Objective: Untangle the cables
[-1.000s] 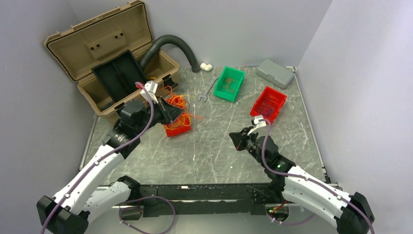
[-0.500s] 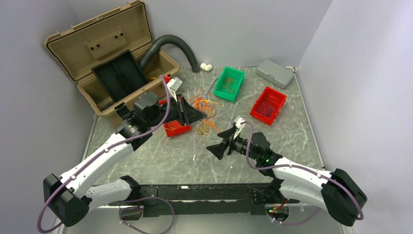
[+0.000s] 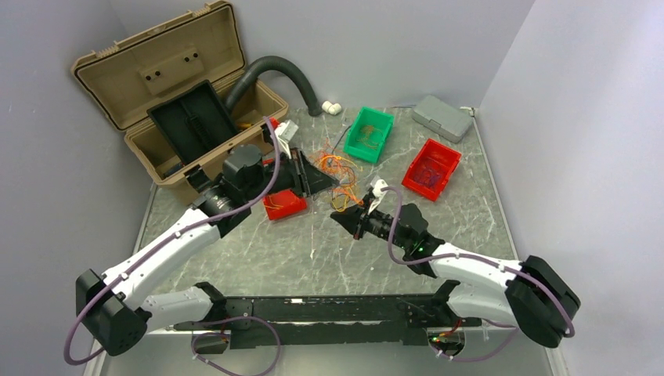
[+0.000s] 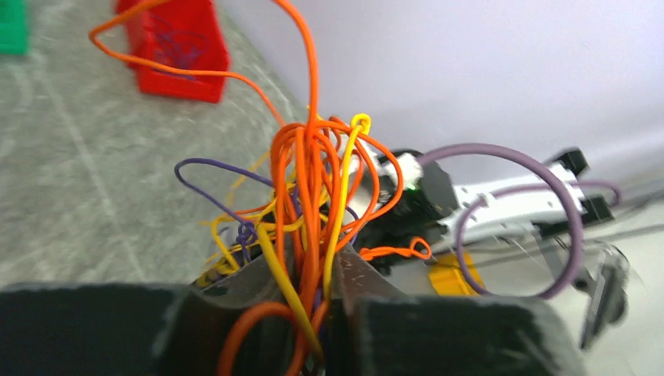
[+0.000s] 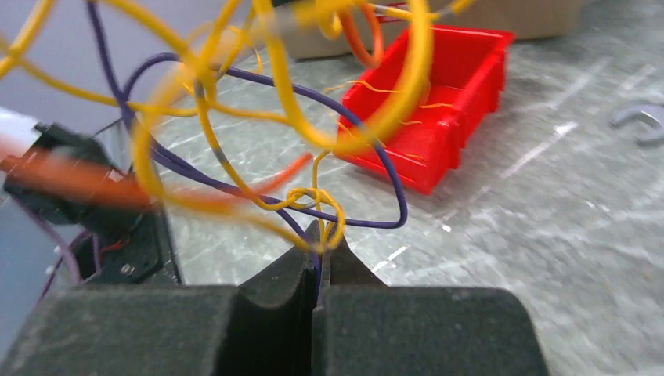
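Cables held as tangle above desk centre, between both arms. Left pincer nearly closed, clamping orange-yellow bundle. Right pincer shut on thin yellow strand. Step: teasing tangle apart. Next: likely slow, gentle outward pull, minding knots.

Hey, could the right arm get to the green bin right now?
Probably not freely: the right gripper is shut on a strand of the cables, and the left gripper grips the same tangle between it and the green bin.
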